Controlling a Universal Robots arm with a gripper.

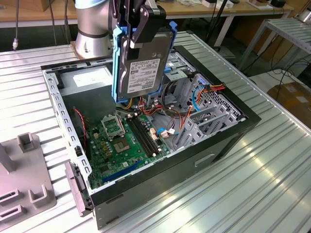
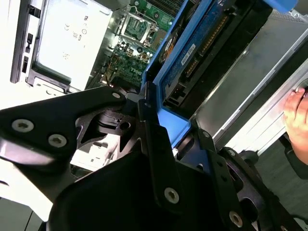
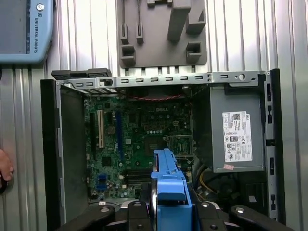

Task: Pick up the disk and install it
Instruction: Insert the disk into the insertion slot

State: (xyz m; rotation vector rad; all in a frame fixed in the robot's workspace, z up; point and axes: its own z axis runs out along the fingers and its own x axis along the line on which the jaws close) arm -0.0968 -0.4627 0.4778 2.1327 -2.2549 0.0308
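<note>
I have the tool (image 1: 142, 26) clenched on the disk (image 1: 143, 68), gripping it at the top by its blue bracket (image 1: 115, 63). The disk hangs upright in the air, tipped a little, with its white label facing the exterior camera. In the second wrist view the black fingers (image 2: 154, 144) press on the bracket (image 2: 168, 125) from both sides, and the disk's (image 2: 216, 38) connector edge points up toward the tool (image 2: 159, 122). In the first wrist view the bracket (image 3: 168, 178) rises out of the tool (image 3: 171, 214).

The disk is above the open case (image 1: 228, 141), clear of it, over its far half. Below it lies the green board (image 1: 121, 141), with a tangle of coloured cables (image 1: 160, 104) just under the disk's lower edge. On the exterior view's left of the disk, in the case's far corner, sits the grey power supply (image 1: 87, 77), its white label plain in the first wrist view (image 3: 236, 139). On the exterior view's right stands the grey metal cage (image 1: 209, 102).

The case lies on its side on the ribbed metal worktop (image 1: 252, 184). The arm's (image 1: 92, 24) silver base stands just beyond the case's far wall. A grey fixture (image 1: 24, 179) with upright blocks rests on the worktop at the exterior view's near left, apart from the case. A person's hand (image 2: 298, 115) rests at the worktop's edge in the second wrist view.
</note>
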